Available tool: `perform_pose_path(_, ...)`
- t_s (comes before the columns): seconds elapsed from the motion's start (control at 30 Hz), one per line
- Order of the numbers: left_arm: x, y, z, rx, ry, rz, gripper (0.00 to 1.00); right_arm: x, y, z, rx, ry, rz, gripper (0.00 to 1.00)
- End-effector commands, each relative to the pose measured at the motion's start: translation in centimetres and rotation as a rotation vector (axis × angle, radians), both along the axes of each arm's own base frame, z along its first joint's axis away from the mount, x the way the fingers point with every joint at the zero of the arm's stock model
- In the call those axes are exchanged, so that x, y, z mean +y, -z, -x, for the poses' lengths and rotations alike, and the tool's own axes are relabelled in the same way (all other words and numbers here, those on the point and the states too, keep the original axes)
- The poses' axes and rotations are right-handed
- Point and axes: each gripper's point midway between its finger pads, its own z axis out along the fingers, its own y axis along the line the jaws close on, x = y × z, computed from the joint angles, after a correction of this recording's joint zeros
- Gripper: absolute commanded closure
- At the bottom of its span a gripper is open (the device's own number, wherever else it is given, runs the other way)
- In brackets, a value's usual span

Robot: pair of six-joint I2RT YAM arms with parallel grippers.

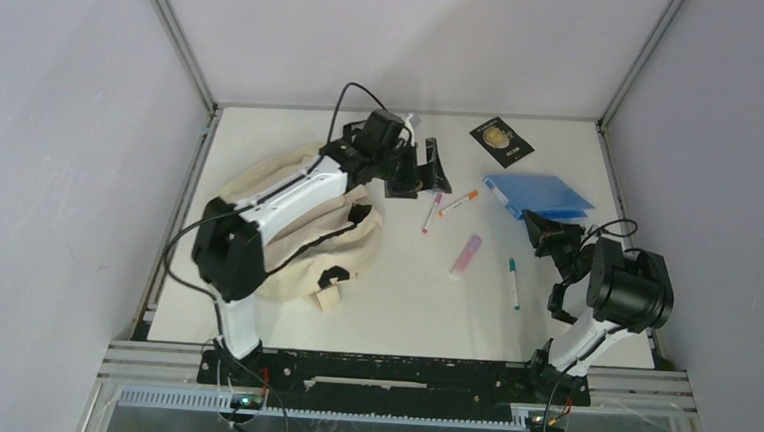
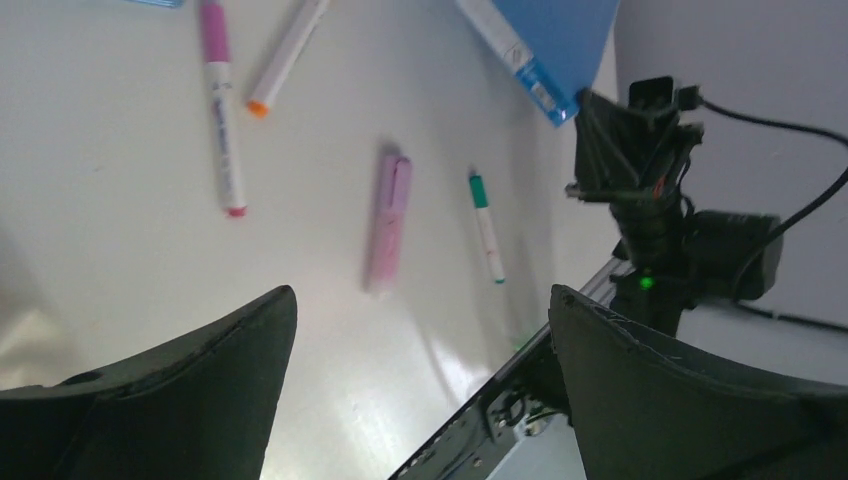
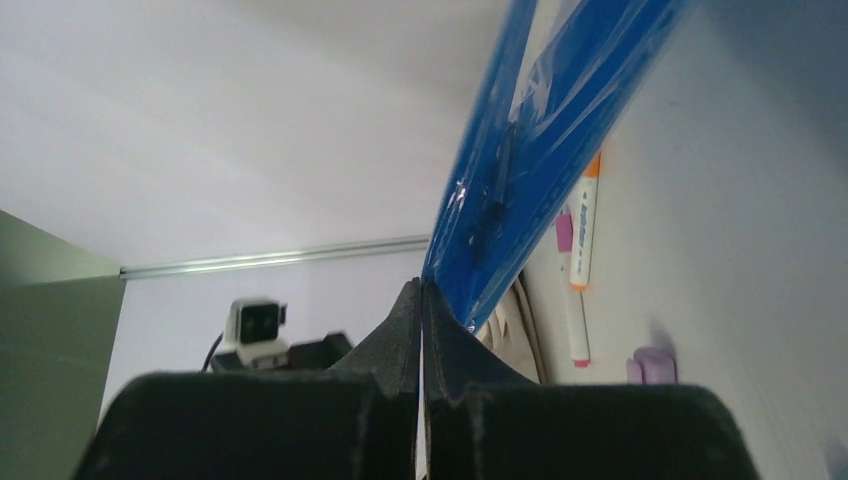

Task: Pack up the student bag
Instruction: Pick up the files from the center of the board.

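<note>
Student bag (image 1: 294,271) lying at left of counter (image 1: 372,316), apparently nothing packed yet; pens (image 1: 431,212), folder (image 1: 545,194), booklet (image 1: 501,140) waiting outside. Left jaws hanging spread, empty; right jaws pressing together at folder's edge.

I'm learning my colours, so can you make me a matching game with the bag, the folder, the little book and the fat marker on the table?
Things
1. student bag
2. folder
3. booklet
4. highlighter

Colours
A. pink
B. black
C. cream
D. blue

Pairs: 1-C, 2-D, 3-B, 4-A
</note>
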Motion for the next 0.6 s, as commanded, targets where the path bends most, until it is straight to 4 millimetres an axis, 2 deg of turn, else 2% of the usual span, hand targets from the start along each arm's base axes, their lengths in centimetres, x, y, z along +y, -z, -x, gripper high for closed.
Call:
perform_pose_path(0.0,-4.4,-1.6,-1.3,0.097,0.030,0.175,0.00,1.3,-3.2,0.9,-0.122,-0.052,0.031,1.00)
perform_pose_path(0.3,-8.5,-0.1,-3.3,0.220,-0.002,0.253,0.00,2.8,-5.1,2.7,-0.182,-0.122,0.055,1.00)
perform_pose_path(0.57,-10.8,0.2,-4.4,0.280,-0.030,0.340,0.00,4.3,-6.1,3.8,-0.221,-0.188,0.070,1.00)
